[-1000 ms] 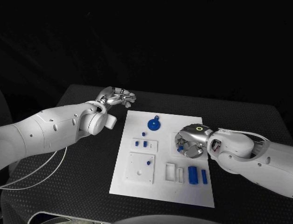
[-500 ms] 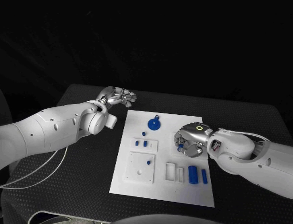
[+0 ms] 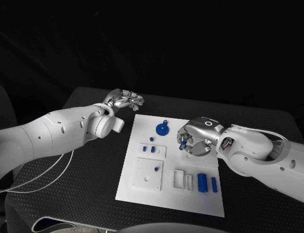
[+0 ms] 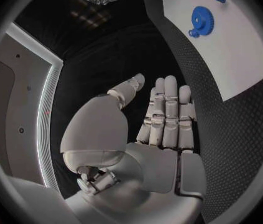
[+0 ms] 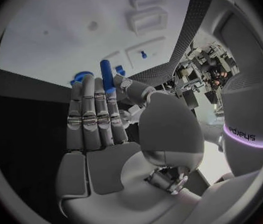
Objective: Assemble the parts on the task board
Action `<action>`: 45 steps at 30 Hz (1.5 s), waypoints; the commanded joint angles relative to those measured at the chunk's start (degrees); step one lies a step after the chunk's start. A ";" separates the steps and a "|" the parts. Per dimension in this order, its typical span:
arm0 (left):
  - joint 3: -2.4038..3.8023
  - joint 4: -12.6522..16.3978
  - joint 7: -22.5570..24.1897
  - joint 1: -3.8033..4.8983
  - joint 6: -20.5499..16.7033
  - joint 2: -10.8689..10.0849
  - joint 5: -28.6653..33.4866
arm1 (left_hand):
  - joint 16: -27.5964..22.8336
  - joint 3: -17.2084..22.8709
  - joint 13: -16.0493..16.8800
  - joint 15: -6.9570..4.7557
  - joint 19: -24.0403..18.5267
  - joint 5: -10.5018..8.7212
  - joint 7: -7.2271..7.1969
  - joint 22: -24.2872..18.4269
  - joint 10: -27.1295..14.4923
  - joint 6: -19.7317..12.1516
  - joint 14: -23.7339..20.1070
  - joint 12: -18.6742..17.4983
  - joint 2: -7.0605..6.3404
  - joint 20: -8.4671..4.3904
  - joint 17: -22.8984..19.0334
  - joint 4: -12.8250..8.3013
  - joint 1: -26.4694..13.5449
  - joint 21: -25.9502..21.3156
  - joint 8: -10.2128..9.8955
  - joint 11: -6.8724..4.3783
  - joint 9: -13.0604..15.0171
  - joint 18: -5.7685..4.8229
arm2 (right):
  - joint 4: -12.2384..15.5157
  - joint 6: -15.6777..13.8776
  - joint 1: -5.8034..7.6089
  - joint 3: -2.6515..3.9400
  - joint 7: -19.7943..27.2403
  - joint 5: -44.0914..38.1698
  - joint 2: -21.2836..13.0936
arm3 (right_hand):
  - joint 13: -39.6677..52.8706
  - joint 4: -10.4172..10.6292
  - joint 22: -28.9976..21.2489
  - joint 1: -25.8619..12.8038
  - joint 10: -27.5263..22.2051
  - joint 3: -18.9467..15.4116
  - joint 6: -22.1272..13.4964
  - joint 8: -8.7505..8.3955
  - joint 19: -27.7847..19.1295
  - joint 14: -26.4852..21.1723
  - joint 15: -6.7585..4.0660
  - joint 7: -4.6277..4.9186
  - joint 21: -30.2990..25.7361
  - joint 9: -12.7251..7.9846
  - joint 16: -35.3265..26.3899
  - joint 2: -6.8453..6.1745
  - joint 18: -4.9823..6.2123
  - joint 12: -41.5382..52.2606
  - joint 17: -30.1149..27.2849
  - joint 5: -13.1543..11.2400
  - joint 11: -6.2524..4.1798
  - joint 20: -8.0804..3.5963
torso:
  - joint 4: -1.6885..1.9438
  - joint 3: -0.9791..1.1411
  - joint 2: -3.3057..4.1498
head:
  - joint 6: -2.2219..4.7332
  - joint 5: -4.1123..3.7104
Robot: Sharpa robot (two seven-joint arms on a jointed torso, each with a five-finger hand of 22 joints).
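The white task board lies in the middle of the black table. My right hand hovers over the board's middle right and pinches a blue peg between thumb and finger. A blue gear sits near the board's far edge, just left of that hand. Two blue pegs lie side by side near the board's right edge. Small blue pieces stand in a raised white block. My left hand hangs beyond the board's far left corner, fingers straight and holding nothing, as the left wrist view shows.
White raised blocks and slotted holders stand on the board's near half. A white cable trails across the table under my left arm. Bare black table lies left of the board.
My right hand has risen a little from the board and shifted toward the far side, still pinching the blue peg. The left hand has stayed where it was.
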 commanded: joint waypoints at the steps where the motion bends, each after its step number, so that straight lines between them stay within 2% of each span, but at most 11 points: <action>1: 0.04 -0.19 0.77 0.06 0.61 0.34 0.41 | -0.26 0.01 -0.08 0.32 0.30 -0.01 -0.08 0.08 -0.40 -0.47 0.20 -0.13 0.19 0.24 0.07 0.17 -0.50 -0.23 -0.05 -0.10 -0.07 1.05 | 0.66 -2.26 -0.08 -0.03 1.26 1.85 2.50 | 0.06 0.06 1.37 0.30 0.46 -0.02 0.29 0.18 0.43 0.39 -0.19 -0.08 0.24 0.11 0.25 0.32 0.34 0.21 0.11 -0.06 -0.04 0.13 | -0.06 0.01 0.05 | -0.10 0.49; 5: 0.04 -0.70 0.80 0.06 0.70 0.95 0.65 | -0.27 0.02 -0.07 0.32 0.30 -0.01 -0.08 0.09 -0.39 -0.47 0.20 -0.13 0.19 0.24 0.09 0.16 -0.48 -0.24 -0.04 -0.11 -0.07 1.06 | 0.62 -3.23 -0.56 -0.11 1.02 1.70 5.66 | 0.05 -0.03 1.36 0.36 0.38 -0.05 0.26 0.17 0.39 0.35 -0.18 -0.08 0.25 0.13 0.23 0.42 0.34 0.14 0.15 -0.05 -0.02 0.11 | -0.07 0.02 0.01 | -0.18 0.89; 8: 0.04 -1.03 0.80 0.06 0.76 1.30 0.65 | -0.28 0.02 -0.07 0.32 0.30 0.00 -0.08 0.09 -0.39 -0.47 0.21 -0.12 0.20 0.24 0.10 0.15 -0.47 -0.25 -0.04 -0.11 -0.07 1.06 | 0.36 -3.31 -1.25 -0.33 1.06 1.70 7.71 | 0.06 -0.07 1.36 0.39 0.37 -0.06 0.24 0.16 0.40 0.35 -0.18 -0.07 0.26 0.13 0.22 0.48 0.34 0.11 0.17 -0.05 -0.01 0.10 | 0.08 -0.08 -0.06 | -0.09 1.04; 16: 0.05 -1.23 0.75 0.06 0.80 1.67 0.76 | -0.30 0.02 -0.07 0.33 0.31 0.00 -0.08 0.11 -0.39 -0.48 0.21 -0.12 0.22 0.25 0.13 0.15 -0.46 -0.26 -0.03 -0.11 -0.08 1.06 | -0.92 -3.19 -3.72 -1.10 1.46 1.31 11.47 | 0.07 -0.29 1.36 0.47 0.34 -0.13 0.16 0.13 0.41 0.36 -0.18 -0.05 0.31 0.16 0.22 0.66 0.34 0.05 0.23 -0.06 0.00 0.07 | 0.21 -0.14 0.02 | -0.16 1.81; 18: 0.05 -1.22 0.71 0.07 0.82 1.78 0.76 | -0.31 0.02 -0.07 0.33 0.31 0.00 -0.08 0.11 -0.39 -0.48 0.21 -0.12 0.22 0.25 0.14 0.15 -0.46 -0.27 -0.02 -0.11 -0.08 1.06 | -1.38 -3.14 -4.52 -1.27 1.54 0.95 12.41 | 0.07 -0.33 1.36 0.48 0.35 -0.14 0.16 0.13 0.42 0.37 -0.18 -0.05 0.32 0.17 0.22 0.69 0.34 0.04 0.24 -0.06 0.01 0.06 | 0.11 -0.12 0.07 | -0.29 2.04; 22: 0.05 -1.03 0.65 0.07 0.94 1.89 0.76 | -0.33 0.02 -0.08 0.33 0.30 0.00 -0.08 0.12 -0.40 -0.49 0.20 -0.12 0.22 0.26 0.15 0.15 -0.46 -0.28 -0.02 -0.11 -0.08 1.06 | -2.59 -2.91 -5.52 -2.45 1.88 0.81 14.03 | 0.08 -0.44 1.36 0.49 0.37 -0.18 0.15 0.13 0.43 0.39 -0.18 -0.05 0.35 0.19 0.22 0.75 0.34 0.03 0.27 -0.05 0.00 0.06 | 0.15 -0.14 0.09 | -0.57 2.41; 27: 0.05 -0.85 0.59 0.07 1.05 2.01 0.76 | -0.35 0.01 -0.08 0.34 0.30 0.00 -0.07 0.13 -0.40 -0.50 0.19 -0.12 0.22 0.26 0.17 0.15 -0.45 -0.30 -0.02 -0.11 -0.08 1.06 | -3.73 -2.58 -6.55 -3.14 2.04 0.06 14.98 | 0.09 -0.56 1.36 0.51 0.38 -0.22 0.13 0.13 0.44 0.40 -0.19 -0.04 0.37 0.21 0.22 0.82 0.34 0.02 0.30 -0.05 0.00 0.05 | 0.16 -0.04 0.15 | -0.95 2.82; 35: 0.05 -0.50 0.56 0.07 1.12 2.01 0.76 | -0.40 0.01 -0.08 0.35 0.30 0.00 -0.07 0.14 -0.41 -0.52 0.19 -0.12 0.22 0.27 0.21 0.14 -0.45 -0.33 -0.01 -0.10 -0.09 1.07 | -4.83 -1.51 -6.70 -4.22 1.94 -0.51 15.64 | 0.11 -0.74 1.36 0.50 0.40 -0.27 0.11 0.13 0.44 0.42 -0.19 -0.03 0.41 0.24 0.22 0.94 0.34 -0.01 0.34 -0.05 0.00 0.04 | 0.00 -0.05 0.11 | -1.62 3.28; 38: 0.05 -0.47 0.54 0.07 1.16 2.09 0.76 | -0.41 0.01 -0.08 0.35 0.30 0.00 -0.06 0.15 -0.42 -0.53 0.18 -0.12 0.22 0.28 0.22 0.15 -0.45 -0.34 -0.01 -0.10 -0.09 1.06 | -5.17 -1.18 -6.89 -4.62 1.65 -1.14 15.95 | 0.12 -0.81 1.36 0.48 0.42 -0.30 0.11 0.13 0.45 0.43 -0.19 -0.03 0.43 0.25 0.22 0.98 0.34 -0.02 0.36 -0.05 -0.01 0.04 | 0.02 0.03 0.12 | -1.78 3.37; 45: 0.05 -0.31 0.50 0.07 1.23 2.04 0.76 | -0.42 0.01 -0.08 0.35 0.29 0.00 -0.06 0.16 -0.42 -0.54 0.18 -0.12 0.22 0.28 0.24 0.15 -0.45 -0.35 -0.01 -0.10 -0.09 1.06 | -6.17 -1.01 -7.12 -4.82 1.48 -1.92 16.16 | 0.13 -0.87 1.36 0.46 0.43 -0.33 0.11 0.13 0.46 0.44 -0.19 -0.03 0.45 0.26 0.22 1.01 0.34 -0.02 0.38 -0.05 -0.01 0.04 | 0.04 0.02 0.09 | -1.96 3.42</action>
